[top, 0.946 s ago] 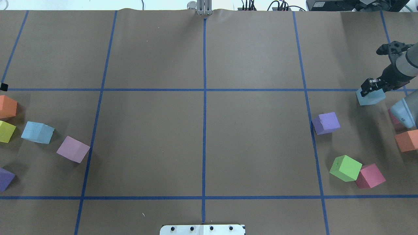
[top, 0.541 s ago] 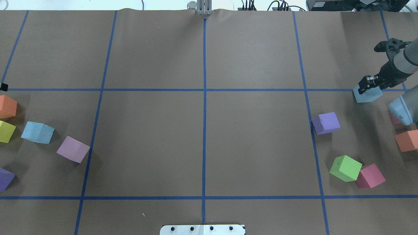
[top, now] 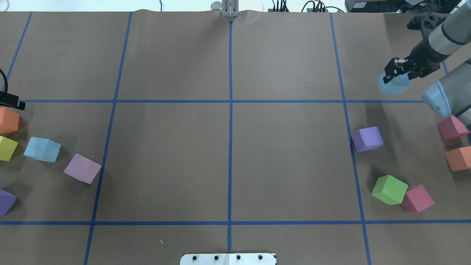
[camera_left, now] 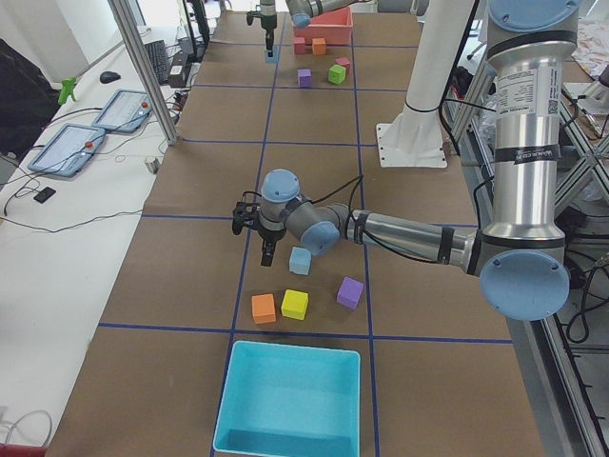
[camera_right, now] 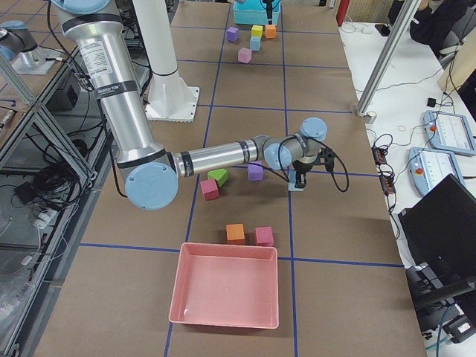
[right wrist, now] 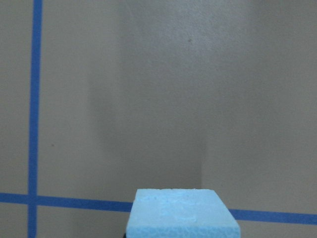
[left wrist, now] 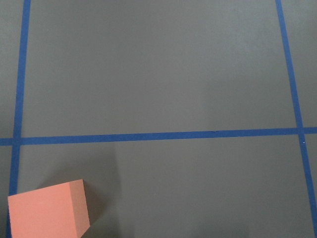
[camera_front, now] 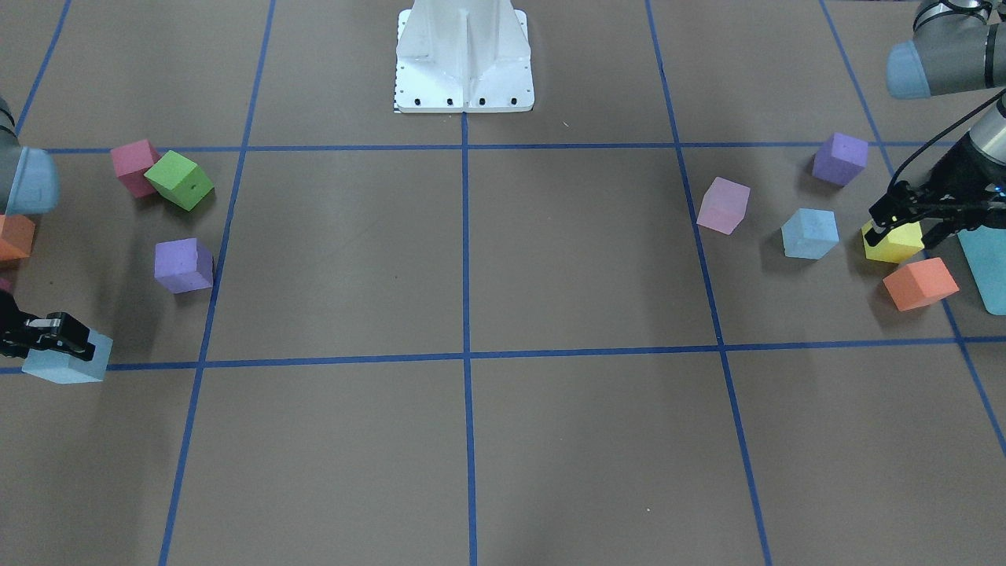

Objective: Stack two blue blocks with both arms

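Observation:
My right gripper (top: 399, 71) is shut on one light blue block (top: 393, 84) and holds it above the table at the far right; it also shows in the front view (camera_front: 67, 363) and at the bottom of the right wrist view (right wrist: 182, 215). The other blue block (top: 42, 149) lies on the table at the left, between a yellow cube (top: 7, 148) and a pale pink cube (top: 82, 168). My left gripper (camera_front: 908, 222) hangs above the yellow cube (camera_front: 894, 242), left of that blue block (camera_front: 809, 233), and looks open and empty.
An orange cube (top: 8, 120) and a purple cube (top: 6, 201) lie at the left edge. Purple (top: 367, 139), green (top: 389, 189), pink (top: 417, 198), red (top: 452, 127) and orange (top: 459, 158) cubes lie on the right. A turquoise box (camera_left: 290, 400) and a pink tray (camera_right: 227, 286) stand at the table's ends.
My right gripper has lifted the blue block and carried it away from the robot and toward the centre. My left gripper has come slightly further into the overhead view.

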